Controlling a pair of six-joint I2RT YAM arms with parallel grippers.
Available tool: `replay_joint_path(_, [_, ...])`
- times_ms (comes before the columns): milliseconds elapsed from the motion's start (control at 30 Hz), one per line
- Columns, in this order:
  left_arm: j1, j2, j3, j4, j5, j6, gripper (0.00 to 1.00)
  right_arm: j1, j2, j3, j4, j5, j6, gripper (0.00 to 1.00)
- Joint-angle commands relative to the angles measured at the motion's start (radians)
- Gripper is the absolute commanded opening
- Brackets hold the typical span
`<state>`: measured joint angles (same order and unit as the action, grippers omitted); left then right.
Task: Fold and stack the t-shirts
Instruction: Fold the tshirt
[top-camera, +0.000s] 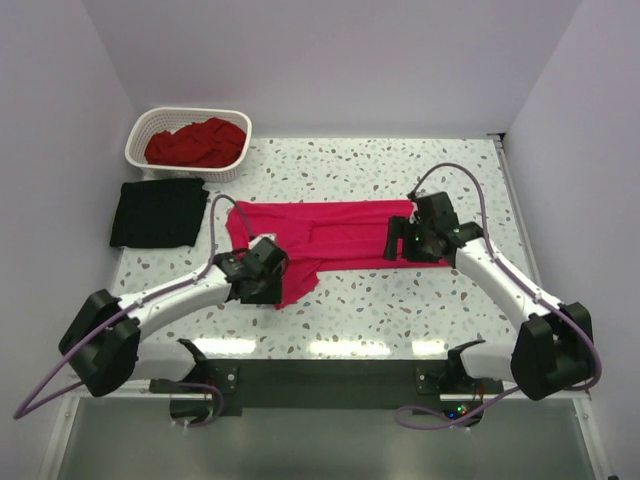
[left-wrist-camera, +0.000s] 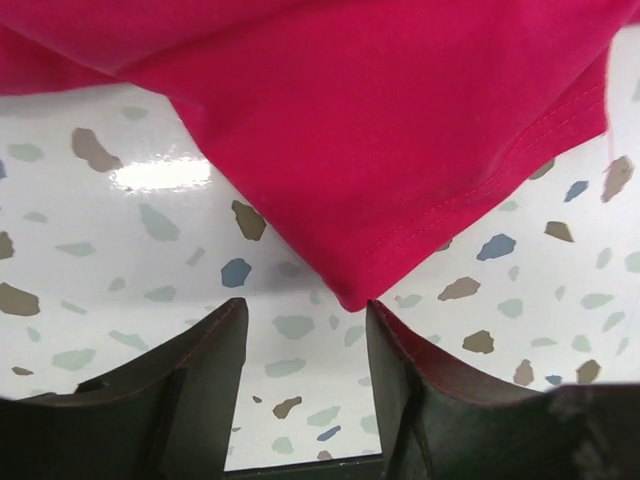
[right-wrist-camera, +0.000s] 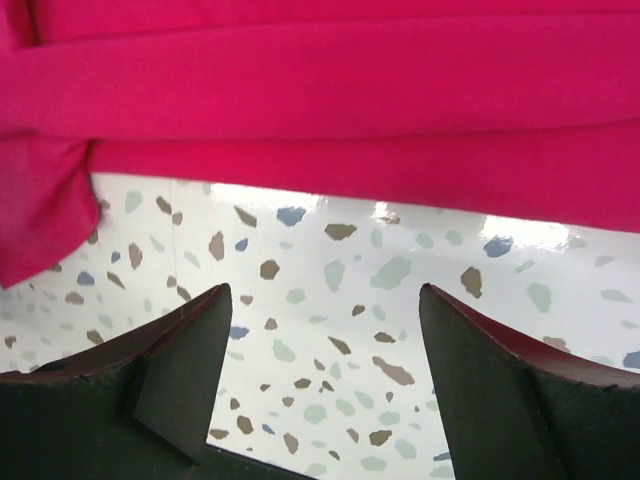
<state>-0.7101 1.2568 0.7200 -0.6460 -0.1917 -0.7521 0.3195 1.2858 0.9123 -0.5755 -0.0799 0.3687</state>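
A bright pinkish-red t-shirt (top-camera: 330, 232) lies spread, partly folded, across the middle of the table. A black t-shirt (top-camera: 160, 212) lies folded at the left. A darker red t-shirt (top-camera: 197, 142) is bunched in the white basket. My left gripper (top-camera: 268, 282) is open and empty just short of the pink shirt's lower-left corner (left-wrist-camera: 350, 290). My right gripper (top-camera: 400, 240) is open and empty over the shirt's right end; in its wrist view the shirt's folded edge (right-wrist-camera: 400, 180) lies ahead of the fingertips (right-wrist-camera: 215, 300).
A white lattice basket (top-camera: 143, 127) stands at the back left corner. White walls close the table on the left, back and right. Speckled tabletop (top-camera: 400, 310) shows in front of the shirt.
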Motion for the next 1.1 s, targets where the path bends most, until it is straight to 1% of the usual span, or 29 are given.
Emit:
replay_joint_path(0, [-0.078,0.07,0.025,0.036,-0.081,-0.092,0.54,0.03,-0.051,-0.033,0.031,-0.044,-0.019,0.79])
replay_joint_path(33, [-0.09,0.087,0.042,0.034,-0.097,-0.099,0.49,0.036,-0.059,-0.052,0.034,-0.047,-0.02,0.79])
replay_joint_path(100, [-0.121,0.128,0.062,0.035,-0.124,-0.118,0.48,0.038,-0.075,-0.075,0.042,-0.058,-0.017,0.79])
replay_joint_path(233, [-0.137,0.199,0.068,0.049,-0.129,-0.13,0.46,0.038,-0.098,-0.099,0.039,-0.061,-0.03,0.79])
replay_joint_path(300, [-0.144,0.225,0.065,0.062,-0.132,-0.139,0.43,0.039,-0.102,-0.11,0.04,-0.063,-0.037,0.79])
replay_joint_path(333, [-0.149,0.233,0.065,0.069,-0.132,-0.142,0.39,0.039,-0.103,-0.115,0.04,-0.064,-0.039,0.79])
replay_joint_path(400, [-0.152,0.237,0.068,0.083,-0.127,-0.148,0.38,0.038,-0.102,-0.124,0.043,-0.07,-0.039,0.79])
replay_joint_path(467, [-0.152,0.242,0.076,0.074,-0.124,-0.15,0.22,0.036,-0.098,-0.131,0.054,-0.078,-0.036,0.79])
replay_joint_path(500, [-0.152,0.239,0.091,0.068,-0.124,-0.148,0.08,0.039,-0.097,-0.135,0.055,-0.083,-0.034,0.79])
replay_joint_path(533, [-0.153,0.228,0.104,0.059,-0.123,-0.145,0.03,0.038,-0.097,-0.135,0.057,-0.089,-0.034,0.79])
replay_joint_path(567, [-0.154,0.217,0.117,0.04,-0.124,-0.136,0.0,0.038,-0.097,-0.133,0.057,-0.087,-0.034,0.79])
replay_joint_path(633, [-0.15,0.194,0.174,0.019,-0.143,-0.124,0.0,0.038,-0.095,-0.132,0.055,-0.078,-0.039,0.79])
replay_joint_path(733, [-0.114,0.17,0.266,-0.018,-0.179,-0.072,0.0,0.038,-0.091,-0.122,0.046,-0.067,-0.048,0.79])
replay_joint_path(800, [-0.043,0.176,0.321,-0.014,-0.183,-0.014,0.0,0.038,-0.089,-0.119,0.045,-0.064,-0.053,0.79])
replay_joint_path(833, [-0.017,0.188,0.337,-0.009,-0.18,0.008,0.0,0.038,-0.089,-0.119,0.045,-0.063,-0.053,0.79])
replay_joint_path(867, [0.035,0.196,0.355,0.003,-0.18,0.046,0.0,0.038,-0.089,-0.119,0.045,-0.066,-0.053,0.79])
replay_joint_path(967, [0.104,0.254,0.441,0.032,-0.183,0.123,0.0,0.039,-0.089,-0.119,0.048,-0.067,-0.057,0.79])
replay_joint_path(1000, [0.116,0.275,0.503,0.035,-0.177,0.138,0.0,0.038,-0.089,-0.121,0.049,-0.07,-0.06,0.79])
replay_joint_path(1067, [0.15,0.338,0.564,0.049,-0.158,0.181,0.0,0.038,-0.082,-0.119,0.052,-0.077,-0.07,0.79])
